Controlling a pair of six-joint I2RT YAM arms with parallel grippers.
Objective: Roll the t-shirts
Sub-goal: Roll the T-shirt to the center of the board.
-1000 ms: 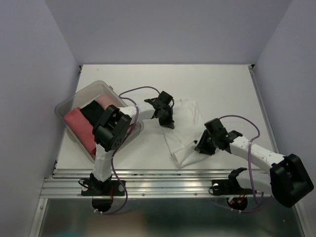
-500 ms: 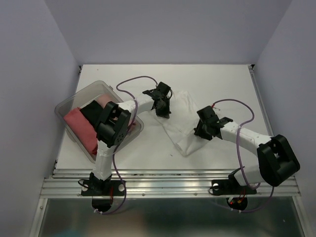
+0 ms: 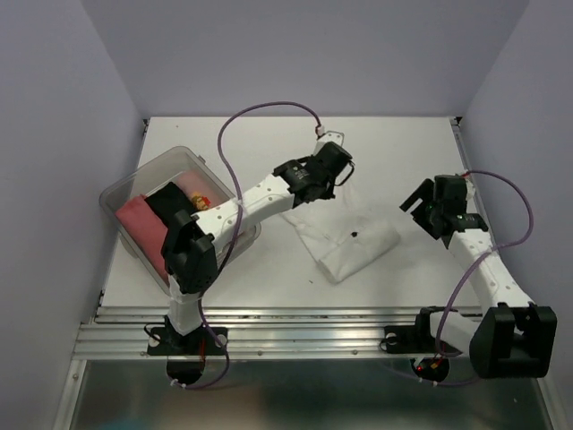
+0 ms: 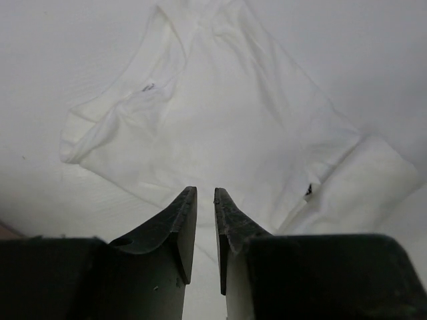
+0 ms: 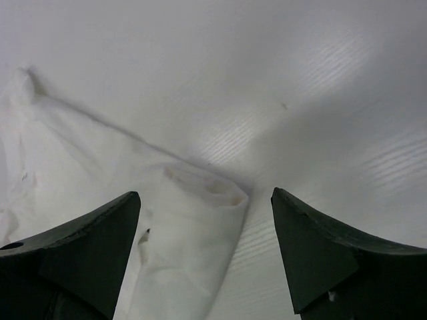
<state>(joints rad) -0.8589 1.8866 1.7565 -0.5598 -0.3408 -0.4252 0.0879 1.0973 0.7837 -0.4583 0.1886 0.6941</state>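
White table [image 3: 403, 143], matte, faintly ridged; pale lilac walls [image 3: 304, 54] on three sides; metal rail [image 3: 295, 327] along the near edge. White t-shirt [image 3: 354, 246] lies loosely folded mid-table, touching neither arm. Left end effector [image 4: 205, 190] hovers above it, fingers a narrow gap apart, holding nothing; right end effector [image 5: 205, 193] spread wide, empty, beside the shirt's edge. Clear tub [image 3: 107, 193] at left holds a salmon-pink shirt [image 3: 139, 224] and a black shirt [image 3: 166, 202].

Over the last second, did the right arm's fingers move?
Yes. The right fingers left the white t-shirt and swung back toward the table's right edge, opening wider.
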